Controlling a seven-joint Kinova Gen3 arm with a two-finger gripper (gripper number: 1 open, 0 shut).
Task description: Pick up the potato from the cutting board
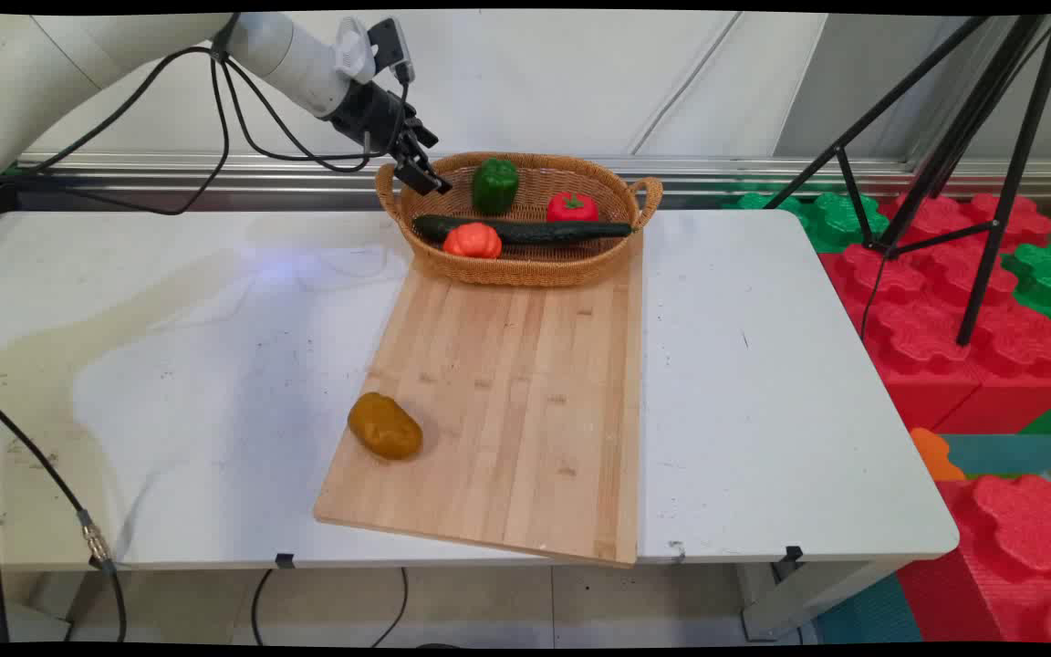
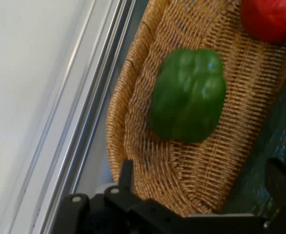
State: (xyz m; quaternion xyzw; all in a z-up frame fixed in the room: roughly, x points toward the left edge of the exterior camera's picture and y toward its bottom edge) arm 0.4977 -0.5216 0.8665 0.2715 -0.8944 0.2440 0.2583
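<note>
Surface (image 1: 763,383), center frame; board (image 1: 507,401) on it w/ potato (image 1: 385,425) lower left. Basket (image 1: 525,266) upper center holds cucumber (image 1: 525,230), green pepper (image 1: 494,184), two tomatoes. End effector (image 1: 425,173) spread, empty, over basket's left rim; risk: could snag the rim.

Bright even light, soft shadows; hand view perhaps slightly blurred.

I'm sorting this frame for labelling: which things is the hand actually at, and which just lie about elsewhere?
At the hand:
- hand, open and empty, over the left end of the basket
- green pepper, nearest it, in the basket
- cucumber, red vegetable and orange vegetable, also in the basket

Lying apart:
- potato on the board
- table
- tripod
- foam blocks
</note>
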